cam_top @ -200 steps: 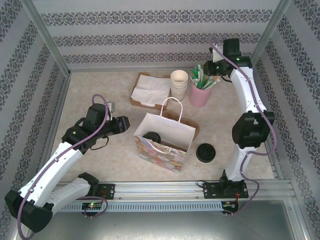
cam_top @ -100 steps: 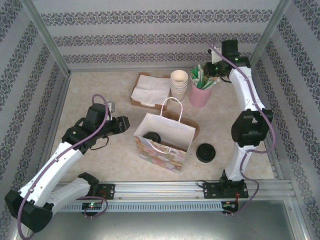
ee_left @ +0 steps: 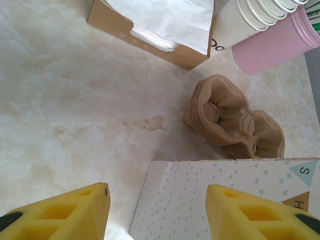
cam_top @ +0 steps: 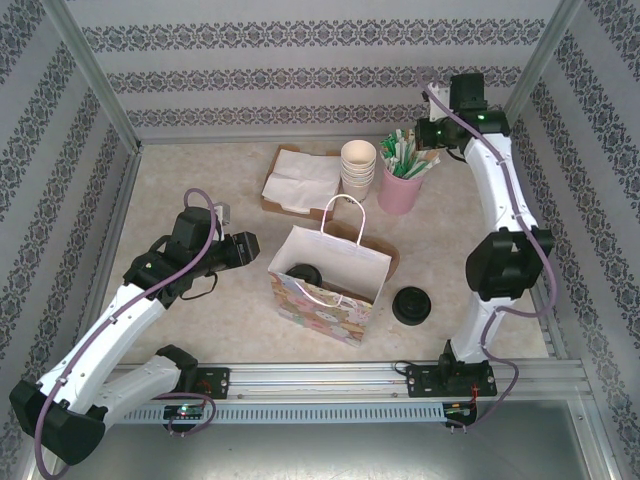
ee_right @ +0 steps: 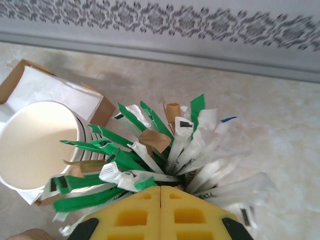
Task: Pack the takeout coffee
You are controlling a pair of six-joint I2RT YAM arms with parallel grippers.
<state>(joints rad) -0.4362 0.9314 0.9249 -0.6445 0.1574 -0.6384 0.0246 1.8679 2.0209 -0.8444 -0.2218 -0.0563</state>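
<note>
The takeout coffee (cam_top: 305, 273), a dark cup under a black dome lid, stands inside the open patterned gift bag (cam_top: 340, 262) in the middle of the table. Just left of the bag my left gripper (cam_top: 246, 248) is open; in the left wrist view the left gripper (ee_left: 157, 212) has nothing between its yellow fingers (ee_left: 62, 215) and looks down on the bag's side panel (ee_left: 220, 200). At the back right my right gripper (cam_top: 428, 145) hangs over the pink cup (cam_top: 400, 188). The right gripper (ee_right: 160, 187) is shut, pads nearly together, tips among the sachets (ee_right: 150, 150); whether one is pinched is hidden.
A squat black lid pile (cam_top: 411, 305) lies right of the bag. A stack of cream paper cups (cam_top: 358, 165) and a brown napkin box (cam_top: 300, 180) stand at the back. Crumpled brown paper holders (ee_left: 232, 120) lie behind the bag. Patterned walls enclose the table.
The right gripper's jaws have closed over the pink cup's sachets, and that arm has shifted slightly back and right. The left arm, bag and coffee have not moved.
</note>
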